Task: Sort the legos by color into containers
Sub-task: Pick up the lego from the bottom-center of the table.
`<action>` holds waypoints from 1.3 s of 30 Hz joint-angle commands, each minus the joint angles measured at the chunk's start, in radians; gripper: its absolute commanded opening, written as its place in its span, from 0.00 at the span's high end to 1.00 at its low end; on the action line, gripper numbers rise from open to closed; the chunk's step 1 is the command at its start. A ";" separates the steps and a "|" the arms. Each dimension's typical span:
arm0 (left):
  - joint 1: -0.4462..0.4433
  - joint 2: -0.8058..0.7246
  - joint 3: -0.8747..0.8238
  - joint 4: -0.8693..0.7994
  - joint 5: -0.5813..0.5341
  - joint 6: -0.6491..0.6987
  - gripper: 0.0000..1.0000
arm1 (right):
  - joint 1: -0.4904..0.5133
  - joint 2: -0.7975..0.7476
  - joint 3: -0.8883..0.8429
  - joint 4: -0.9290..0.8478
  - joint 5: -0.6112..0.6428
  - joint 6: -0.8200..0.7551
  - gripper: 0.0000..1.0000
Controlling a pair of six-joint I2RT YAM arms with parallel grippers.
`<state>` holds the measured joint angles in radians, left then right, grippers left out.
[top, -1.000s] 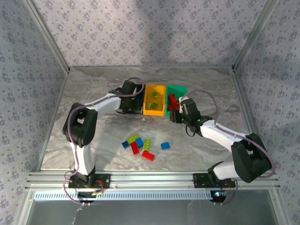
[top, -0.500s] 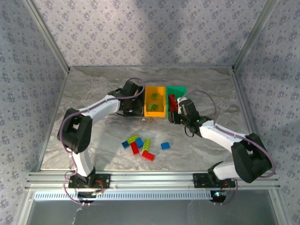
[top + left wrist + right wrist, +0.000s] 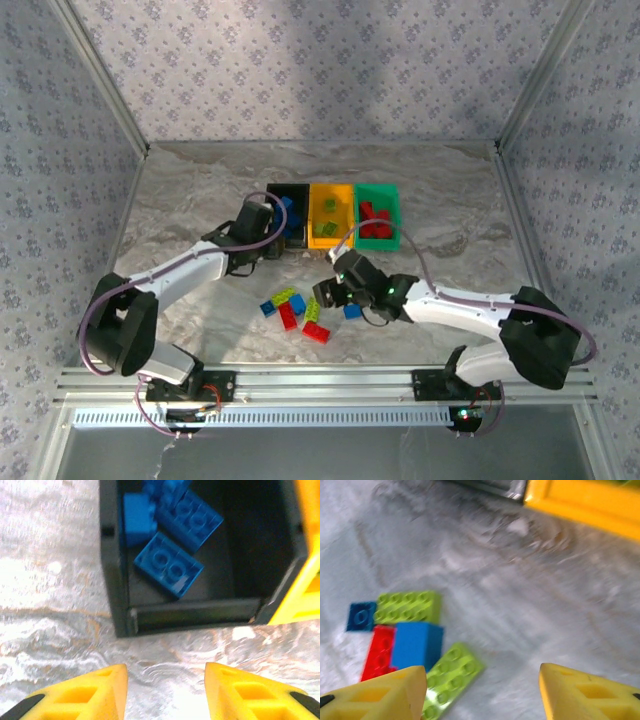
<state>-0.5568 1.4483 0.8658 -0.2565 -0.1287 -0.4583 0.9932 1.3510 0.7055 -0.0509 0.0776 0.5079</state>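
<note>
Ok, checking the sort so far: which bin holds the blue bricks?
The black bin, leftmost of the three, with blue bricks inside; the yellow bin has lime bricks, the green bin red bricks.

Bench (image 3: 200, 190): grey marbled sheet, smooth, a light sheen is seen. Black bin (image 3: 112, 580): smooth moulded plastic, semi-gloss. Same plastic is seen on orange-yellow bin (image 3: 580, 500) and green bin (image 3: 380, 243). Blue bricks (image 3: 169, 566), lime brick (image 3: 452, 672), red brick (image 3: 377, 652): hard glossy plastic, studded. Jaws of left gripper (image 3: 165, 690) and right gripper (image 3: 482, 695): yellow plastic, matt. Front rail (image 3: 330, 380): bare extruded metal, satin. Walls (image 3: 320, 70): patterned, matt; material not determined.
</note>
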 commanded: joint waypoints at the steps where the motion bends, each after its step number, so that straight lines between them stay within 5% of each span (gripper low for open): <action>1: -0.004 -0.050 -0.045 0.095 -0.036 -0.010 0.55 | 0.077 0.040 0.010 -0.062 0.063 0.170 0.36; 11: -0.005 -0.111 -0.153 0.159 -0.051 -0.028 0.55 | 0.207 0.234 0.132 -0.148 0.126 0.266 0.29; 24: -0.004 -0.145 -0.185 0.140 -0.078 -0.022 0.55 | 0.202 0.369 0.226 -0.251 0.196 0.288 0.31; 39: -0.004 -0.117 -0.167 0.153 -0.077 -0.032 0.55 | 0.108 0.249 0.150 -0.250 0.231 0.222 0.72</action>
<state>-0.5568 1.3296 0.6853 -0.1200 -0.1928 -0.4770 1.1191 1.6321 0.8627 -0.2718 0.2745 0.7540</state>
